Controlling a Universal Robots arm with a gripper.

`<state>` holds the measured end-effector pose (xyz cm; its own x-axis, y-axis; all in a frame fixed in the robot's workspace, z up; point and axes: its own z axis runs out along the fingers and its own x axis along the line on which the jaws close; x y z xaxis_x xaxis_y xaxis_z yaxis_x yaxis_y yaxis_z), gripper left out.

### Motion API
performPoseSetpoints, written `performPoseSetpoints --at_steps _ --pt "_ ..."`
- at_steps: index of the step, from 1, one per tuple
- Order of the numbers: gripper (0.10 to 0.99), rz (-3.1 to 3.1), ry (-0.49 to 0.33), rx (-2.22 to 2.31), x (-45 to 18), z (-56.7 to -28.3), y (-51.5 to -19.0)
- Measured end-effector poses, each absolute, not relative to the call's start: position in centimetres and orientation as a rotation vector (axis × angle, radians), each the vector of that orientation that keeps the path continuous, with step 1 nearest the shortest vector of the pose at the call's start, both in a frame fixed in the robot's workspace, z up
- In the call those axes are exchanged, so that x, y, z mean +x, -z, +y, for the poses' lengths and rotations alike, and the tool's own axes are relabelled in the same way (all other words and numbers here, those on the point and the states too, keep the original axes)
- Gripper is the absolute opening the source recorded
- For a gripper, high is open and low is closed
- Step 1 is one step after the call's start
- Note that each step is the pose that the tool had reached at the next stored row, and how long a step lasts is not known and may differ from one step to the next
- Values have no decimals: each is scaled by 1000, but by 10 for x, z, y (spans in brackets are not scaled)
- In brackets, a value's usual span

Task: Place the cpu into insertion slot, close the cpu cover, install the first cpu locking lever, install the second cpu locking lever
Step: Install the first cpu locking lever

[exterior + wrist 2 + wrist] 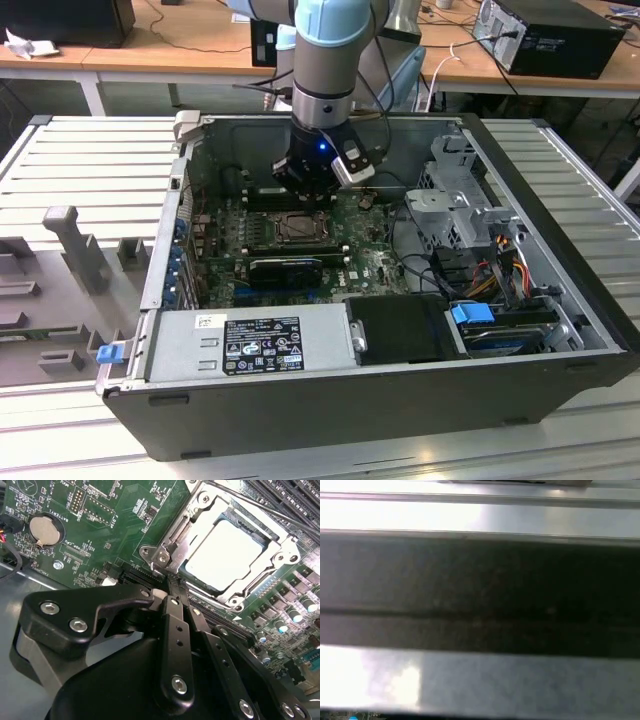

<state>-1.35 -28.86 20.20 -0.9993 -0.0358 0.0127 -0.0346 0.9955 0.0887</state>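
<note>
Even overhead light outside, glare and blur at the wrist

In the exterior view the ribbed worktop (90, 160) is lit brightly and evenly, while the inside of the computer case (330, 390) is left dim, with a small blue light glowing just above the motherboard (370, 262). In the second wrist view the cpu (227, 555) is washed almost white by glare, and the pincer (161, 591) beside it is rendered dark and soft. The first wrist view is blurred into pale and dark bands.

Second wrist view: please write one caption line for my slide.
Gripper with fingers together at the edge of the cpu cover, closed over the seated cpu.
</note>
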Motion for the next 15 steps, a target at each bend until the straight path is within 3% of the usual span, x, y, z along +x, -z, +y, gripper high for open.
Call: performPoseSetpoints --at_steps 15 --pt "106 -3123 139 55 -13 -290 -217"
